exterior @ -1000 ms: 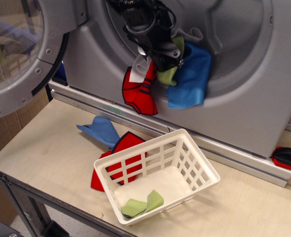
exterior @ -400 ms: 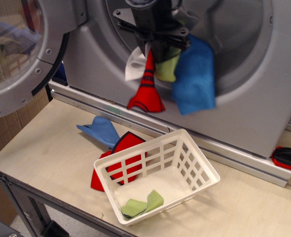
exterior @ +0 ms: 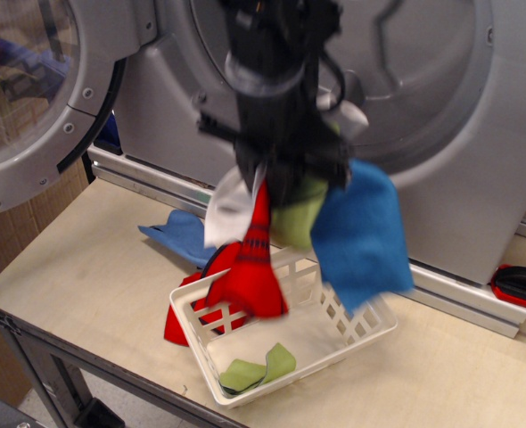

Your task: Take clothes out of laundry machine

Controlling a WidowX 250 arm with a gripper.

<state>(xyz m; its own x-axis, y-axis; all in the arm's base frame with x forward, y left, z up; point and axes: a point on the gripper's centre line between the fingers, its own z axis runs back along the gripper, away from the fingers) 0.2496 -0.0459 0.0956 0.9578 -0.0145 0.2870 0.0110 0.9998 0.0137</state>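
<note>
My black gripper point(exterior: 281, 178) is shut on a bunch of clothes and holds them in the air in front of the laundry machine point(exterior: 477, 116), above the white basket. The bunch hangs down: a red cloth with black trim point(exterior: 252, 267), a white one point(exterior: 229, 207), an olive-green one point(exterior: 297, 214) and a bright blue one point(exterior: 361, 239). The image is blurred by motion. The fingertips are hidden by the cloths. The machine's round door point(exterior: 40, 89) stands open at the left.
A white lattice basket point(exterior: 361, 325) sits on the wooden table with a green cloth point(exterior: 256, 370) inside. A blue cloth point(exterior: 178, 234) and a red cloth point(exterior: 181, 314) lie on the table left of it. A red-black object point(exterior: 521, 285) lies at the right edge.
The gripper has pulled the bunch of clothes out of the drum mouth and toward the basket. The cloths now hang clear of the machine, over the basket.
</note>
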